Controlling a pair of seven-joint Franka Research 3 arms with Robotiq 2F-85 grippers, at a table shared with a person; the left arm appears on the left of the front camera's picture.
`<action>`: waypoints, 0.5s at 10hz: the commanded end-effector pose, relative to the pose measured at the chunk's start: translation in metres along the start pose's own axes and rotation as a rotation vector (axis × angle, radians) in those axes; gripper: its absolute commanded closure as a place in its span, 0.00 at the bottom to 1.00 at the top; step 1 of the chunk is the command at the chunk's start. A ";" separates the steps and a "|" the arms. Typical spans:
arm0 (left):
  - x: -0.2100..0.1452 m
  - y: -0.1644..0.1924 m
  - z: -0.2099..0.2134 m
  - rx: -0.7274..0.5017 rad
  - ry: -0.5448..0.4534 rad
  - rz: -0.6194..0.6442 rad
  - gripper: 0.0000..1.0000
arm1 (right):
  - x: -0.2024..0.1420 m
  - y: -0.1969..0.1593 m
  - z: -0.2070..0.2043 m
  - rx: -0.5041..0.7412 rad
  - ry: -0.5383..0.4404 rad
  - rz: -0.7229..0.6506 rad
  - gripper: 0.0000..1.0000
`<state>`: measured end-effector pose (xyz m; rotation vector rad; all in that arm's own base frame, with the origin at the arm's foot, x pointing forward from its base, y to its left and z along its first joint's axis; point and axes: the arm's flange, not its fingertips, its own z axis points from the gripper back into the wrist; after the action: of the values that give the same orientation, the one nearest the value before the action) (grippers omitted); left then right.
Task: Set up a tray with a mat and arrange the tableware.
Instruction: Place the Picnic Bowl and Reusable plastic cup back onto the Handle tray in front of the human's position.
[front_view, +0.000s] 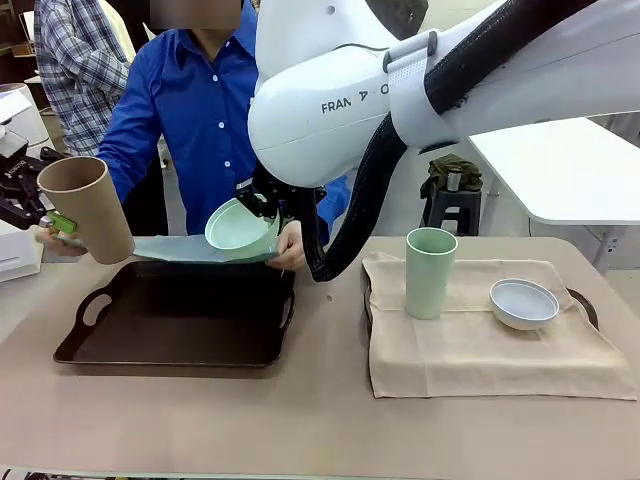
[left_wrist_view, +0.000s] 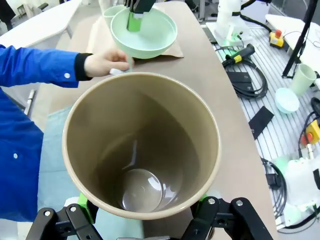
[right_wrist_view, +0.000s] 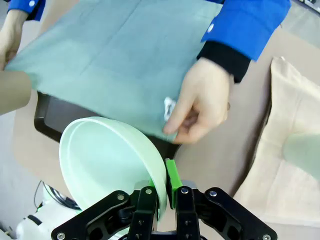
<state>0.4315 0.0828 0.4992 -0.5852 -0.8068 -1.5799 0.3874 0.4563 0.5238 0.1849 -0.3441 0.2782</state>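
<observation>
Person laying teal mat (front_view: 185, 250) onto dark tray (front_view: 180, 320), left gripper (front_view: 62, 222) clamping tan cup (front_view: 85, 208) at 9 o'clock, right gripper (right_wrist_view: 164, 187) pinching mint-green bowl (right_wrist_view: 110, 160) rim, both awaiting placing.

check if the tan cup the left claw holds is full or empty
Empty. The left wrist view looks straight down into the tan cup, showing its bare bottom and bare inside walls. The left claw grips it from outside.

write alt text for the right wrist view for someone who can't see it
The right gripper is shut on the rim of a mint-green bowl, holding it tilted above the dark tray. Beyond it, a person's hand in a blue sleeve holds a pale green mat over the tray.
</observation>
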 end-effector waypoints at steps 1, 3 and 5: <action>-0.001 0.001 0.000 0.005 0.012 -0.012 0.24 | -0.002 -0.002 0.000 -0.009 0.002 0.000 0.95; -0.001 0.001 0.000 0.005 0.012 -0.012 0.24 | -0.002 -0.002 0.000 -0.009 0.002 0.000 0.95; -0.001 0.001 0.000 0.005 0.012 -0.012 0.24 | -0.002 -0.002 0.000 -0.009 0.002 0.000 0.95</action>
<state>0.4315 0.0830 0.4992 -0.5846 -0.8068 -1.5796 0.3876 0.4561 0.5238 0.1844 -0.3437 0.2777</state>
